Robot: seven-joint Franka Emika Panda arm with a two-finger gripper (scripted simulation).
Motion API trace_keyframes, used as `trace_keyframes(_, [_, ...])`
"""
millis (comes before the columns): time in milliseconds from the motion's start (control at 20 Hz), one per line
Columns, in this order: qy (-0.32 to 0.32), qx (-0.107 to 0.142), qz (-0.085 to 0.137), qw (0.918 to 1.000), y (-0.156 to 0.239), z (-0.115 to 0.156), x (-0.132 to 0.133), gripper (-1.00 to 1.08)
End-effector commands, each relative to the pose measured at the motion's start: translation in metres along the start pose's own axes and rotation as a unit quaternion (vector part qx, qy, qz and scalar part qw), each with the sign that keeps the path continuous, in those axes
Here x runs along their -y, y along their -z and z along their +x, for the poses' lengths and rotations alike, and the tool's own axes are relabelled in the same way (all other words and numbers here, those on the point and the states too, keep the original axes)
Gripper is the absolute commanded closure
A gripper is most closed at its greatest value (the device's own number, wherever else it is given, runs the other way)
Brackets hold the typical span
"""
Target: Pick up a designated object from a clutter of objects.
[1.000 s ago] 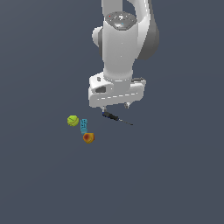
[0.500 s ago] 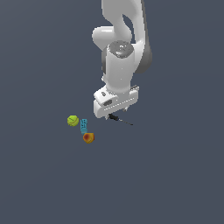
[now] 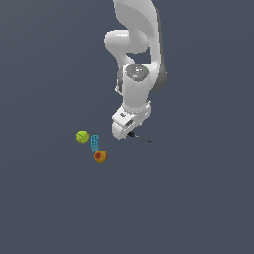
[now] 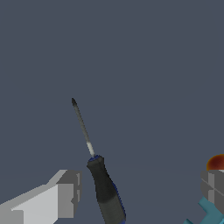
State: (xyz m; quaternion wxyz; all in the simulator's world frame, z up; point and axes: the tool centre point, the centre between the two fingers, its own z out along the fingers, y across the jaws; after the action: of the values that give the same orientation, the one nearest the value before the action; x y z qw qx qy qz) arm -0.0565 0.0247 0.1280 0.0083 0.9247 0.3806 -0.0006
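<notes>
The designated object is a slim screwdriver (image 4: 105, 192) with a dark blue-black handle and a thin dark shaft, lying flat on the grey floor. In the exterior view its shaft (image 3: 141, 139) and the front end of its handle show, poking out toward the exterior view's right from under the hand. My gripper (image 3: 124, 134) is low over the handle. In the wrist view the gripper (image 4: 139, 190) is open. The handle lies between the two fingers (image 4: 65, 192), nearer one of them and touching neither. The rest of the clutter lies to the exterior view's left.
A yellow-green ball (image 3: 83, 136), a small teal block (image 3: 95, 142) and an orange-red round fruit (image 3: 100, 157) sit close together, a short way from the hand. The fruit (image 4: 216, 162) and the block (image 4: 210, 212) show beside one finger in the wrist view.
The arm has come down and the wrist has turned. The hand now sits lower, over the screwdriver's handle. The objects have not moved.
</notes>
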Motion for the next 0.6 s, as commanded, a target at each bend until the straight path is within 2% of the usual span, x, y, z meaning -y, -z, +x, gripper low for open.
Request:
trace_keyframes(0, [0.036, -0.001, 0.001, 0.9993, -0.014, -0.006, 0.008, -0.92])
trace_keyframes(550, [0.150, -0.004, 0.005, 0.9886, -0.053, -0.027, 0.038, -0.92])
